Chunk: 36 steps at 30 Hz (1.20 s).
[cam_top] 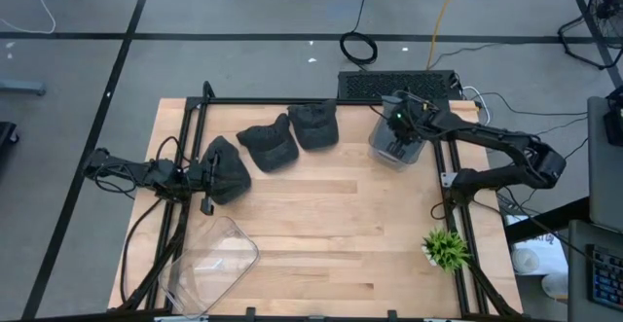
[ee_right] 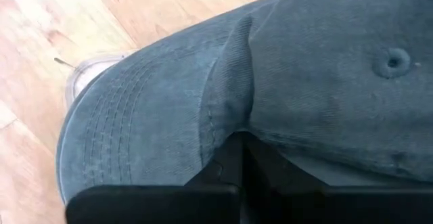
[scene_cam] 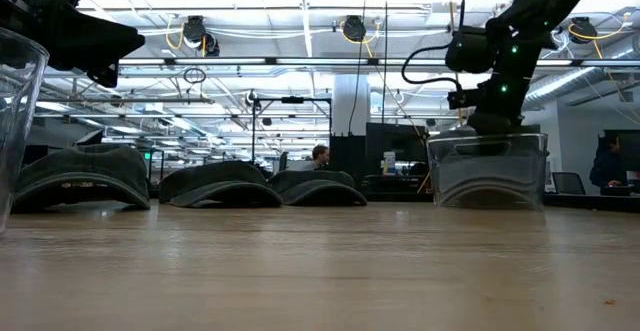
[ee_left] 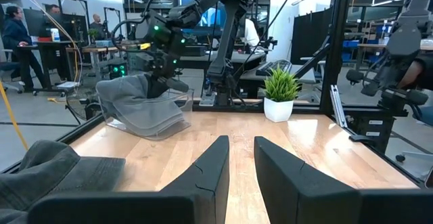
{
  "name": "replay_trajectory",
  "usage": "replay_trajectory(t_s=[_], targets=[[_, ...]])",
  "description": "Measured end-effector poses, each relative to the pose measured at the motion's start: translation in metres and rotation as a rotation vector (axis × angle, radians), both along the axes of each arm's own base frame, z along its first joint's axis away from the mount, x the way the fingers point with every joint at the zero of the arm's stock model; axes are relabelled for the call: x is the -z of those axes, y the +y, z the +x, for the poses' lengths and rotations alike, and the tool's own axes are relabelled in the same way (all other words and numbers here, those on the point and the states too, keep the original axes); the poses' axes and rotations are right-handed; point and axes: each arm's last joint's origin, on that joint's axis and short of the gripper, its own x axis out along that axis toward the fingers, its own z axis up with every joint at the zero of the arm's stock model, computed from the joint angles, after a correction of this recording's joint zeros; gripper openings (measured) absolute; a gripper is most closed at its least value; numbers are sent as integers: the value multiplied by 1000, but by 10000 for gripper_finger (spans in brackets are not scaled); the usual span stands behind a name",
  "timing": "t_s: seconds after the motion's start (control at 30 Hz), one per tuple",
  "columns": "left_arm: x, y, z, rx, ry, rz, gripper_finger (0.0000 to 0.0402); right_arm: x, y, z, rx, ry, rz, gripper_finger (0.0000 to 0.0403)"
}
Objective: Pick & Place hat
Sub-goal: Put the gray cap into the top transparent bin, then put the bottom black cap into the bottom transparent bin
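One grey hat (ee_left: 139, 95) fills the clear bin (cam_top: 393, 152), apparently pinched by the clenched right hand (cam_top: 398, 120).

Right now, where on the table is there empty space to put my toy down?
The widest bare wood lies mid-table, between the three dark grey caps at the back, the clear plastic bin front-left and the small green potted plant front-right. The back edge is crowded: caps in a row, then the clear container with a cap inside, where the right gripper is.

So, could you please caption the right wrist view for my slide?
Right gripper shut on a fold of the grey hat above the wooden table.
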Motion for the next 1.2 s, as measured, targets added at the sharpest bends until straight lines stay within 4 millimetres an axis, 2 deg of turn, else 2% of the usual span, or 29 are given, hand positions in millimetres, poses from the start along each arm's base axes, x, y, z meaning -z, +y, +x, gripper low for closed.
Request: replay_trajectory(t_s=[0.13, 0.23, 0.37, 0.67, 0.9, 1.03, 1.2], targets=[[0, 0, 0, 0, 0, 0, 76, 4, 1, -3, 12, -5, 27, 0], [0, 0, 0, 0, 0, 0, 76, 0, 0, -2, 29, -26, 16, 0], [0, 0, 0, 0, 0, 0, 76, -16, 2, 0, 16, -93, -40, 0], [0, 0, 0, 0, 0, 0, 76, -58, 19, -8, -7, -256, -145, 0], [0, 0, 0, 0, 0, 0, 76, -77, 30, -14, -9, -387, -206, 0], [0, 0, 0, 0, 0, 0, 76, -92, 41, -12, -130, -592, -148, 0], [0, 0, 0, 0, 0, 0, 76, -119, 64, -16, -334, -904, -100, 0]])
